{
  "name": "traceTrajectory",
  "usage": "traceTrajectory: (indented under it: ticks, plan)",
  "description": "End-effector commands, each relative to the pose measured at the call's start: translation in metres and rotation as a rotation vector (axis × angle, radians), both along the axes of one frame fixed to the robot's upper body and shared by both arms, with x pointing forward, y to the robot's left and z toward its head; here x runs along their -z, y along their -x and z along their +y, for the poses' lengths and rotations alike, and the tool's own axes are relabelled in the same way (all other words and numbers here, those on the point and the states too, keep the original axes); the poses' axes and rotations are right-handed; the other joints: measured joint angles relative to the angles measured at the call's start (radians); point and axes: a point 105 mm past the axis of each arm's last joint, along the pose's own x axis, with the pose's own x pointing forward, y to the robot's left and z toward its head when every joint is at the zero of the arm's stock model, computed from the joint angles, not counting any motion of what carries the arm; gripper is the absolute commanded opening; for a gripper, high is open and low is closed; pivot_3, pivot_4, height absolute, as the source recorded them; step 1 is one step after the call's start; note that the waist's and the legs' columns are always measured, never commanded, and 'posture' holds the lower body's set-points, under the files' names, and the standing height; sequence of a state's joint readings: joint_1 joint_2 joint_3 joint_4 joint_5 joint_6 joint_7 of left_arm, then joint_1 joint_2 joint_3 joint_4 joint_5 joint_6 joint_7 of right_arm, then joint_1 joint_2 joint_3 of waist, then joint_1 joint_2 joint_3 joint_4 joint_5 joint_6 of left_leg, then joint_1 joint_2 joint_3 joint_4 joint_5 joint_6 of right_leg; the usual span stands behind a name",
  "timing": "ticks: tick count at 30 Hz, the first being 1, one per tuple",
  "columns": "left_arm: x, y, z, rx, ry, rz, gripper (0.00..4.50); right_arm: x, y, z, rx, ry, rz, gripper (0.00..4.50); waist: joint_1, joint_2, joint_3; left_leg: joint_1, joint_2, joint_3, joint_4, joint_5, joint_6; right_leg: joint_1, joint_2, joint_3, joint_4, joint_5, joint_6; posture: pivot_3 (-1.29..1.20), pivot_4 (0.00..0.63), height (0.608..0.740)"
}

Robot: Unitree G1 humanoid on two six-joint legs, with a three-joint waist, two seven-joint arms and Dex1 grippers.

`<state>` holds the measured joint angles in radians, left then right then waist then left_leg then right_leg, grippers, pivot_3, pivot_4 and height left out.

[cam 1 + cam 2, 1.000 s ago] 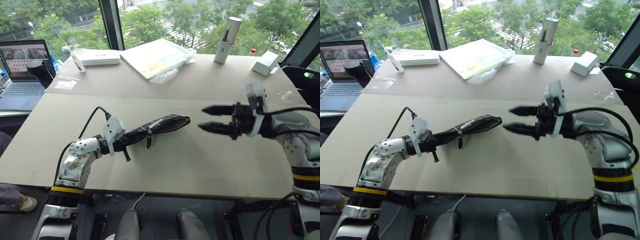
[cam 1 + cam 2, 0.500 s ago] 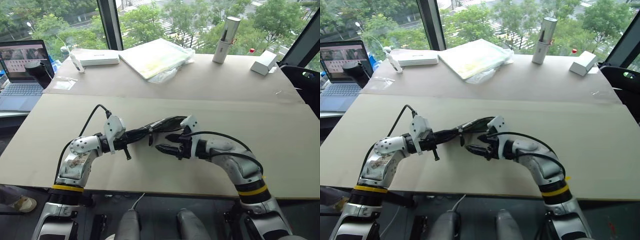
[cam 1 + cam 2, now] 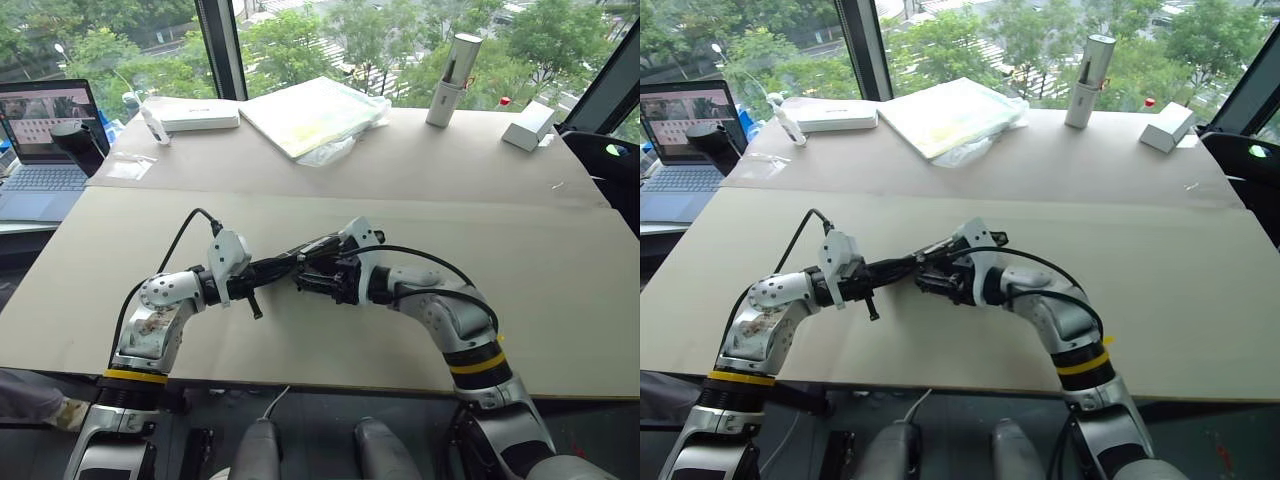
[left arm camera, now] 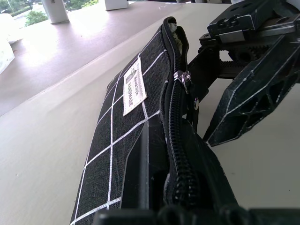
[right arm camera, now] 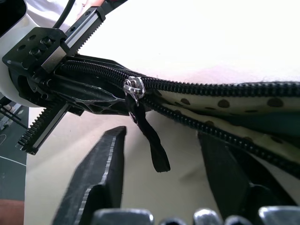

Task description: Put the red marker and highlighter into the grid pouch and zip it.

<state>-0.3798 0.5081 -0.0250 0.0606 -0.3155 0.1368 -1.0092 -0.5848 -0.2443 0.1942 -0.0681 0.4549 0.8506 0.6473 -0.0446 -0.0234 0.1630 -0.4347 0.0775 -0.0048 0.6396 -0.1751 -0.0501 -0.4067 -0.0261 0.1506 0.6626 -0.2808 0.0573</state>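
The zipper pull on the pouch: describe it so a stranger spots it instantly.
On the near beige table, the left gripper holds a black grid pouch edge-up. Along its zipper, at the silver slider, hangs the zipper pull, a black strap tab dangling free.

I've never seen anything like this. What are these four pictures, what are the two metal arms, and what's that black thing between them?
It is a two-armed robot at a table. The two wide pictures come from cameras in its head, looking down over its arms. The two close-ups come from a camera on each wrist. Each arm ends in a two-fingered tool. The left tool is shut on one end of the grid pouch, a black fabric case with white lines. The right tool has its two fingers on either side of the zipper pull, not yet closed on it. The zipper is partly open. Farther back lie a laptop, papers and a cylinder.
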Motion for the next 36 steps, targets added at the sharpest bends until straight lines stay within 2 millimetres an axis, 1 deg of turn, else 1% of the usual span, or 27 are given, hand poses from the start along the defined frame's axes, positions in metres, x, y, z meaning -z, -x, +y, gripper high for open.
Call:
traceTrajectory:
  ticks: [1,4,10,13,16,19,20,21,22,23,24,28,33,34,35,36]
  plan:
    - [-0.008,0.002,-0.004,0.014,0.009,-0.037,0.0,-0.015,0.003,-0.001,-0.032,-0.022,-0.045,1.02,0.0,0.0,0.0,0.0,0.0,0.0,0.0,0.0,0.0,0.0,0.0,0.0,0.0,0.0,0.0,0.0,0.15,0.739]
    - [-0.008,0.0,-0.004,0.01,0.011,-0.037,0.0,-0.017,0.004,-0.003,-0.037,-0.025,-0.043,0.06,-0.001,0.0,0.0,0.0,0.0,0.0,0.0,0.0,0.0,0.0,0.0,0.0,0.0,0.0,0.0,0.0,0.15,0.739]
    - [-0.007,0.0,-0.004,0.007,0.014,-0.036,0.0,-0.016,0.005,-0.009,-0.037,-0.022,-0.037,0.06,0.0,0.0,0.0,0.0,0.0,0.0,0.0,0.0,0.0,0.0,0.0,0.0,0.0,0.0,0.0,0.0,0.15,0.739]
    - [-0.006,0.001,-0.005,0.007,0.016,-0.033,0.0,-0.017,0.002,-0.016,-0.01,-0.031,-0.027,0.06,0.0,0.0,0.0,0.0,0.0,0.0,0.0,0.0,0.0,0.0,0.0,0.0,0.0,0.0,0.0,0.0,0.15,0.739]
    - [-0.005,0.001,-0.005,0.007,0.018,-0.031,0.0,-0.016,0.0,-0.03,0.026,-0.016,-0.026,0.06,0.001,0.0,0.0,0.0,0.0,0.0,0.0,0.0,0.0,0.0,0.0,0.0,0.0,0.0,0.0,0.0,0.15,0.739]
    - [-0.005,0.001,-0.006,0.007,0.02,-0.032,0.0,-0.012,0.006,-0.049,0.01,0.022,-0.009,0.06,0.002,0.0,0.0,0.0,0.0,0.0,0.0,0.0,0.0,0.0,0.0,0.0,-0.001,0.0,0.0,0.0,0.15,0.739]
    - [-0.005,0.001,-0.006,0.008,0.021,-0.031,0.0,-0.011,0.005,-0.059,0.033,0.039,-0.004,0.06,0.002,0.0,0.0,-0.001,0.0,0.0,0.0,0.0,0.0,0.0,0.0,0.0,-0.001,0.0,0.0,0.0,0.15,0.739]
    - [-0.005,0.001,-0.006,0.009,0.021,-0.03,0.0,-0.01,0.0,-0.074,0.082,0.07,-0.015,0.06,0.002,0.0,0.0,-0.001,0.0,0.0,0.0,0.0,0.0,0.0,0.0,0.0,-0.001,0.0,0.0,0.0,0.15,0.739]
    - [-0.005,0.001,-0.006,0.009,0.021,-0.03,0.0,-0.01,-0.004,-0.085,0.118,0.093,-0.025,0.06,0.001,0.0,0.0,-0.001,0.0,0.0,0.0,0.0,0.0,0.0,0.0,0.0,-0.001,0.0,0.0,0.0,0.15,0.739]
    - [-0.004,0.001,-0.006,0.01,0.021,-0.029,0.0,-0.01,-0.009,-0.101,0.167,0.12,-0.035,0.06,0.001,0.0,0.0,-0.001,0.0,0.0,0.0,0.0,0.0,0.0,0.0,0.0,-0.001,0.0,0.0,0.0,0.15,0.739]
    - [-0.004,0.001,-0.006,0.01,0.02,-0.028,0.0,-0.011,-0.012,-0.111,0.195,0.136,-0.041,0.06,0.002,-0.001,0.0,-0.001,0.0,0.0,0.0,0.0,0.0,0.0,0.0,0.0,-0.001,0.0,0.0,0.0,0.15,0.739]
    - [-0.004,0.001,-0.007,0.017,0.02,-0.025,0.0,-0.026,-0.026,-0.159,0.328,0.205,-0.094,0.06,0.001,-0.001,0.0,-0.001,0.0,0.0,0.0,0.0,0.0,0.0,0.0,0.0,-0.002,0.0,0.0,0.0,0.15,0.739]
    - [-0.004,0.001,-0.008,0.022,0.02,-0.023,0.0,-0.037,-0.036,-0.187,0.405,0.221,-0.126,0.06,-0.003,-0.001,0.0,-0.001,0.0,0.0,0.0,0.0,0.0,0.0,0.0,0.0,-0.003,0.0,0.0,0.0,0.15,0.739]
    - [-0.004,0.001,-0.008,0.023,0.021,-0.023,0.0,-0.037,-0.036,-0.19,0.406,0.221,-0.127,0.06,-0.003,-0.001,0.0,-0.001,0.0,0.0,0.0,0.0,0.0,0.0,0.0,0.0,-0.003,0.0,0.0,0.0,0.15,0.739]
    - [-0.004,0.001,-0.009,0.023,0.021,-0.022,0.0,-0.037,-0.034,-0.187,0.381,0.209,-0.118,0.06,-0.003,-0.001,0.0,-0.001,0.0,0.0,0.0,0.0,0.0,0.0,0.0,0.0,-0.003,0.0,0.0,0.0,0.15,0.739]
    - [-0.004,0.001,-0.009,0.025,0.02,-0.022,0.0,-0.034,-0.029,-0.181,0.336,0.206,-0.113,0.32,-0.002,-0.001,0.0,-0.001,0.0,0.0,-0.001,0.0,0.0,0.0,0.0,0.0,-0.003,0.0,0.0,0.0,0.15,0.739]
